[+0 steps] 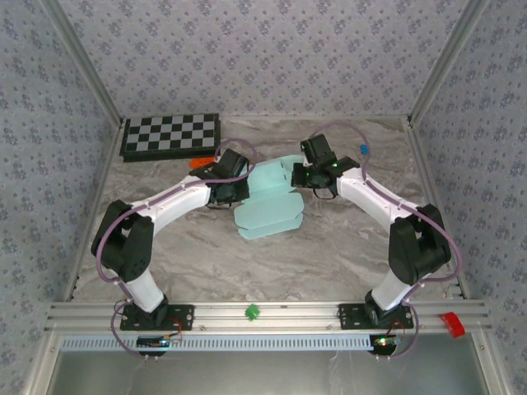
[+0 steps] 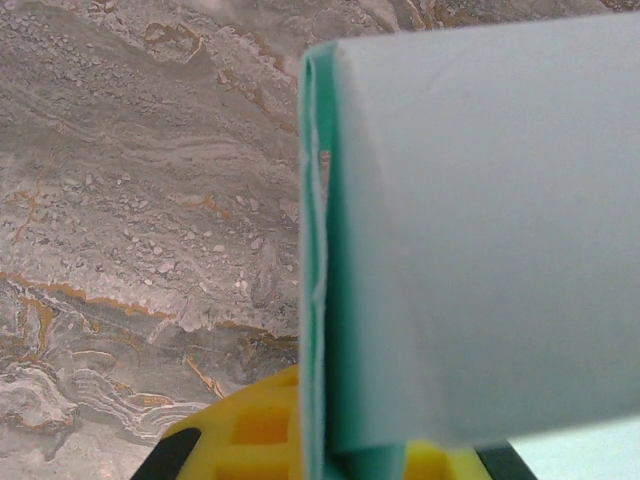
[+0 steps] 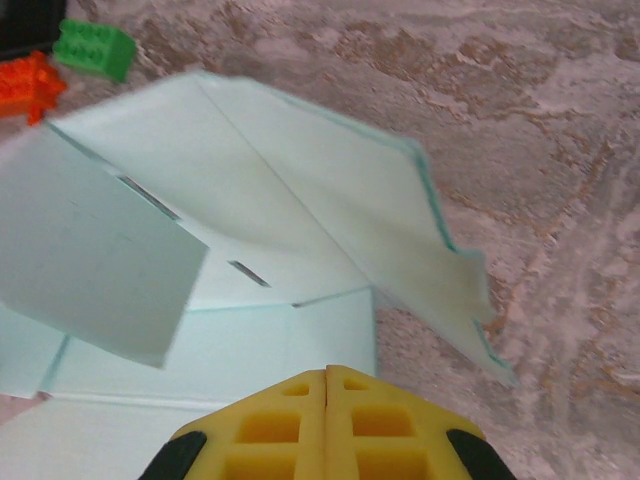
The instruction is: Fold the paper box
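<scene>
Folding looks barely begun: the box (image 1: 268, 207) lies mid-tabletop (image 1: 346, 247), some panels raised, near flaps flat. The left tool (image 2: 320, 445) pinches a doubled panel; the right tool (image 3: 327, 425) hovers closed, empty.

My left arm (image 1: 165, 206) rises from its base at the near edge of the surface, bends at the elbow and reaches forward and inward. My right arm (image 1: 379, 202) mirrors it, so the two wrists sit near each other around the middle. My left tool (image 1: 230, 192) is closed, its yellow fingers (image 2: 250, 435) pinching an edge of the paper box (image 2: 480, 230). My right tool (image 3: 327, 405) is closed too, its fingers pressed together with nothing between them.
</scene>
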